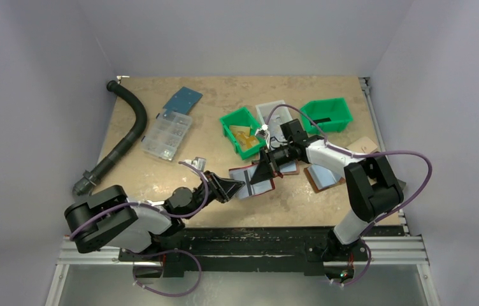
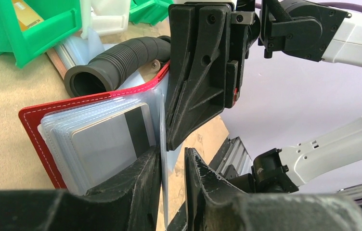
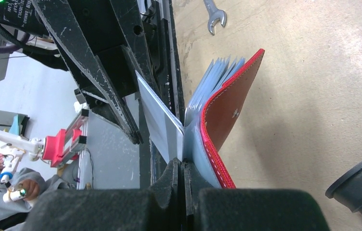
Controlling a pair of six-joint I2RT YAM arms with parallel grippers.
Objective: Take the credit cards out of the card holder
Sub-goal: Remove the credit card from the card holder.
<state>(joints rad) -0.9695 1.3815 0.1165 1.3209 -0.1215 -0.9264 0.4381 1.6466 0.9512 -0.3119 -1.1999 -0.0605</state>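
Note:
The dark red card holder (image 1: 257, 187) stands open on edge between my two grippers; its cover (image 3: 227, 106) and fanned pale blue pockets also show in the left wrist view (image 2: 49, 115). A pale blue-grey credit card (image 3: 162, 115) sticks out of one pocket leaf toward the left arm. My right gripper (image 3: 183, 163) (image 1: 264, 172) is shut on that pocket leaf where the card leaves it. My left gripper (image 2: 172, 151) (image 1: 232, 189) is slightly open around the card's thin edge, which rests against one finger with a gap to the other. Another card with a dark stripe (image 2: 109, 139) sits in a pocket.
Two green bins (image 1: 242, 131) (image 1: 326, 115) and a white bin (image 1: 272, 115) stand behind the holder. Brown folders (image 1: 323, 177) lie to the right. A clear parts box (image 1: 167, 135), blue board (image 1: 183, 100) and black hose (image 1: 132, 124) are at the left. A wrench (image 3: 215, 17) lies nearby.

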